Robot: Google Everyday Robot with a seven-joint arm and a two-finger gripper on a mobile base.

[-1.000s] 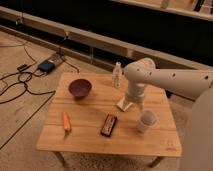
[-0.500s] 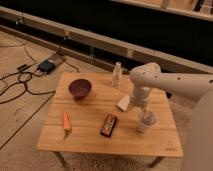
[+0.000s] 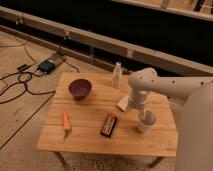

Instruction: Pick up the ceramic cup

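Observation:
The ceramic cup (image 3: 147, 122) is small and white and stands upright near the right front of the wooden table (image 3: 85, 137). My gripper (image 3: 143, 113) hangs from the white arm (image 3: 165, 85) that reaches in from the right. It is directly above the cup, with its tip at or just inside the cup's rim. The arm hides part of the cup's rim.
A dark purple bowl (image 3: 80, 88) sits at the back left. A small flat white block (image 3: 123, 104) lies just left of the gripper. A clear bottle (image 3: 117, 75) stands at the back edge. An orange carrot (image 3: 66, 121) and a dark flat packet (image 3: 108, 125) lie near the front. Cables and a box (image 3: 47, 65) lie on the floor.
The gripper has come down to the cup's rim.

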